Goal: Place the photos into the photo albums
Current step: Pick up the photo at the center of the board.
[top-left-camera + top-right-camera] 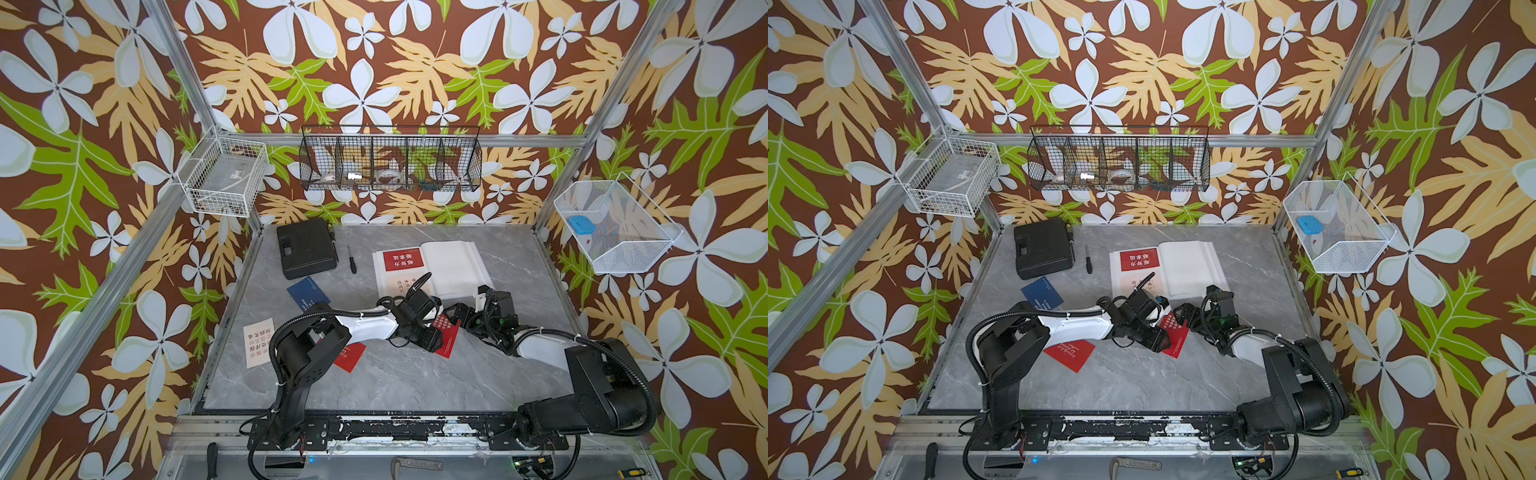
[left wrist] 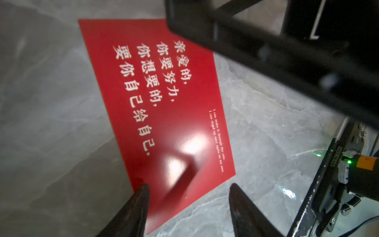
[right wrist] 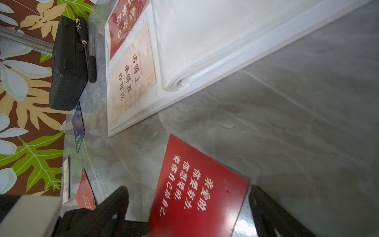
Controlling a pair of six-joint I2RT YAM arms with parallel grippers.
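Left arm (image 1: 365,324) reaching right, left gripper (image 2: 188,185) open over red card (image 2: 155,102), right arm (image 1: 540,347) reaching left, right gripper (image 3: 188,187) wide open around it

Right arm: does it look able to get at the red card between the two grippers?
Probably yes. The right gripper is open, its jaws straddling the red card, and nothing lies on it. The left gripper, also open, crowds its other end, though.

Arms half-hide 2 red cards (image 1: 448,343) (in both top views).
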